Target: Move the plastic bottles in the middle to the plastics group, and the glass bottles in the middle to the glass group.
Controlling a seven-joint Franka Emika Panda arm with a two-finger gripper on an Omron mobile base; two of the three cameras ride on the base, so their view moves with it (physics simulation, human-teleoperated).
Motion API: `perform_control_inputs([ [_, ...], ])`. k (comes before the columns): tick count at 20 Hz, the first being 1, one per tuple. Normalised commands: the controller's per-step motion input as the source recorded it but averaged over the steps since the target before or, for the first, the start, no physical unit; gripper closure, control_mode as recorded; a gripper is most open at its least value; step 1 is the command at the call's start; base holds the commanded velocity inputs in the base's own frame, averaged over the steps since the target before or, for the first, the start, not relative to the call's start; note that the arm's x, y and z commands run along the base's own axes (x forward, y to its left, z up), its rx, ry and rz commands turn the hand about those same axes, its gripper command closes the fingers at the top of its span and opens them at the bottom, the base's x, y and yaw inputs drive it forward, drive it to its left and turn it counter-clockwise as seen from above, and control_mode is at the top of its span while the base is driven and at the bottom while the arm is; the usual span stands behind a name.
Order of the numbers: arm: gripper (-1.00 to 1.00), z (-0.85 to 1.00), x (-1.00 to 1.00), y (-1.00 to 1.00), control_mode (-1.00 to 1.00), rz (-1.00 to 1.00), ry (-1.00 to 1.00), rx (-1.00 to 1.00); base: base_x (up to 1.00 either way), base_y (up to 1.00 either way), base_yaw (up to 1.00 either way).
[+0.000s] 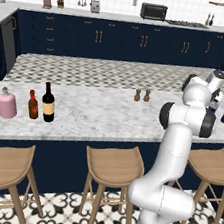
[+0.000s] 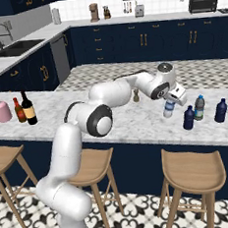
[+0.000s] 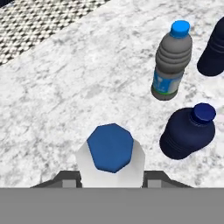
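A clear bottle [image 3: 110,161] with a blue-topped cap stands upright between the fingertips of the hand [image 3: 112,178], its long axis vertical and its cap facing the hand camera. The fingers sit close against both sides of its body, closed on it. In the right base view the same clear bottle [image 2: 169,107] hangs under the hand [image 2: 172,98] at the right end of the marble counter [image 2: 126,122]; whether its base touches the stone cannot be told.

Just beyond it stands a dark navy bottle [image 3: 189,131], upright, cap up. Farther on, a greyish clear bottle with a blue cap [image 3: 172,61] and a blue-green label stands upright, with another dark blue bottle [image 3: 213,46] beside it at the frame edge. All four stand near one another; what they hold cannot be made out.

At the counter's far left end, well apart, a tall black wine bottle [image 1: 48,102] with a yellowish label stands neck up, just beside a small brown bottle with a red top [image 1: 33,105] and a squat pink jug [image 1: 6,103] with a stopper. Two small wooden shakers [image 1: 142,95] stand mid-counter.
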Motion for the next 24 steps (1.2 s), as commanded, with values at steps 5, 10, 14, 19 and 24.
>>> perform_control_inputs([
  [5,1.0,-0.01,-0.1,0.03,-1.0,0.0,-0.06,-0.13,0.0,0.0,0.0],
  [10,1.0,0.0,0.1,0.11,-1.0,0.0,0.2,-0.07,0.0,0.0,0.0],
  [14,1.0,0.01,0.02,0.0,-1.0,0.0,0.23,0.0,0.0,0.0,0.0],
  [19,1.0,0.0,0.07,-0.11,-1.0,0.0,0.05,0.02,0.0,0.0,0.0],
  [24,1.0,-0.04,-0.01,-0.26,-1.0,0.0,-0.13,0.11,0.0,0.0,0.0],
])
